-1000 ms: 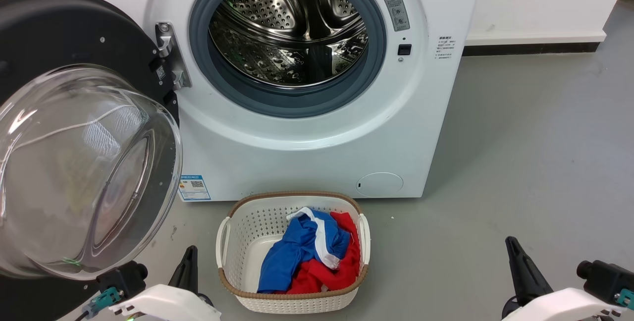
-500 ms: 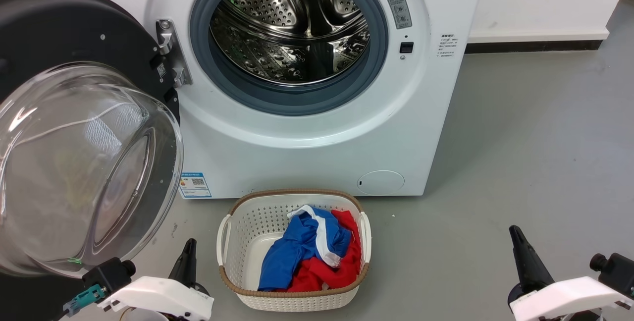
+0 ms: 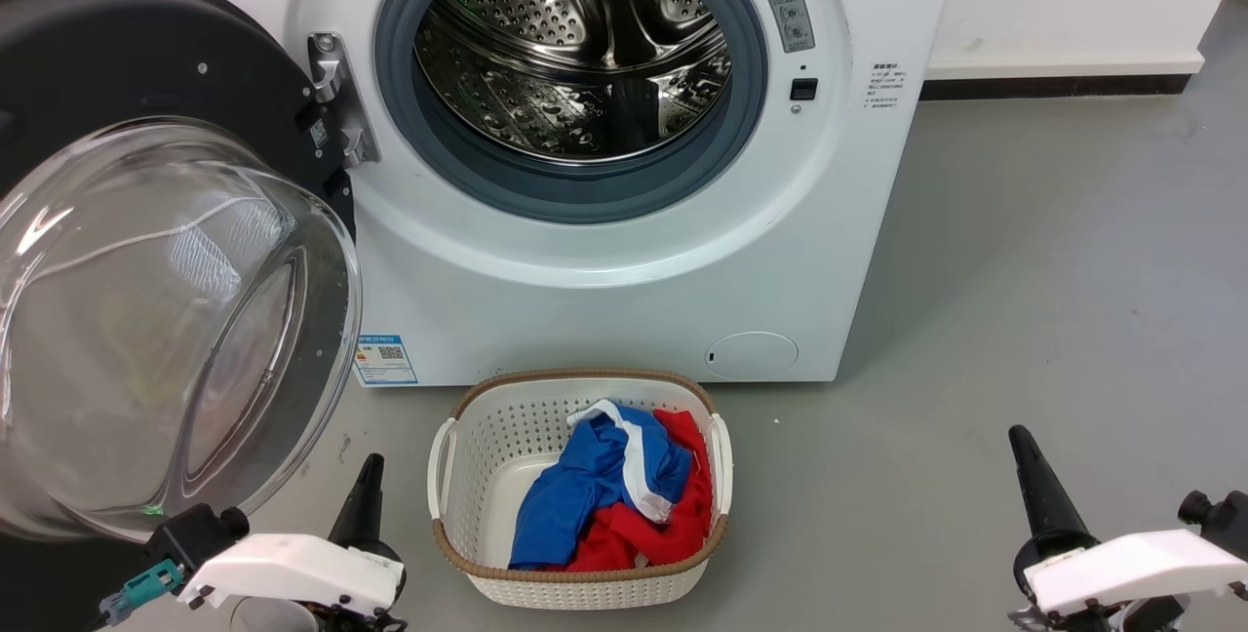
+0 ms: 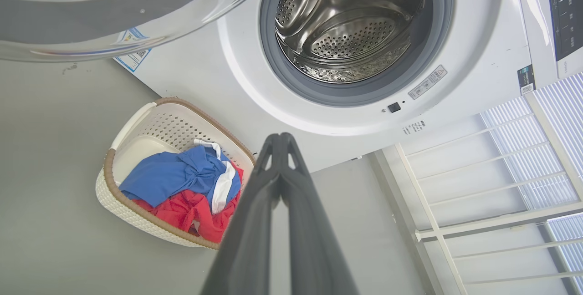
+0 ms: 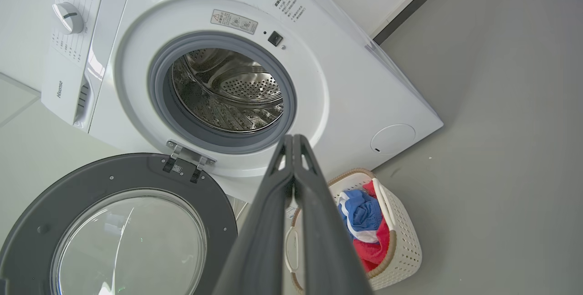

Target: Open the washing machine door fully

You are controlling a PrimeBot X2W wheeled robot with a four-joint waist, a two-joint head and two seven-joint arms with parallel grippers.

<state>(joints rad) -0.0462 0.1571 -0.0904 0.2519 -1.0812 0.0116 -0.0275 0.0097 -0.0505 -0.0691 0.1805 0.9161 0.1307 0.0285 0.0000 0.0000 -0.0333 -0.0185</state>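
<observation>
The washing machine door (image 3: 166,300) is found at the robot's left, swung out on the metal hinge (image 3: 336,100) that is fixed to the left edge of the drum opening (image 3: 575,57). Its inner face and bulging glass bowl are turned toward the head camera. The door's flat plane is judged to stand well away from the front of the washing machine (image 3: 624,271), so the opening is left wholly uncovered. Any swing that remains would have to be carried further left and back, about the upright hinge line. The left tool (image 4: 280,140) is seen low in the head view, just beside the lower rim of the glass, and no contact between them can be made out. The right tool (image 5: 294,141) is placed well apart from the door, on the far side of the laundry basket (image 3: 580,573). The left arm is therefore judged the nearer one for any last push on the rim. In each wrist view the two dark fingers are pressed together along their length, and nothing is held by either tool. No raised surface is involved: the machine and the basket are carried by a plain grey floor (image 3: 1053,271). Blue, red and white clothes (image 3: 609,505) are heaped in the basket, which is set just in front of the machine, between the two tools. A white wall with a dark skirting strip is seen behind, to the right of the machine.
</observation>
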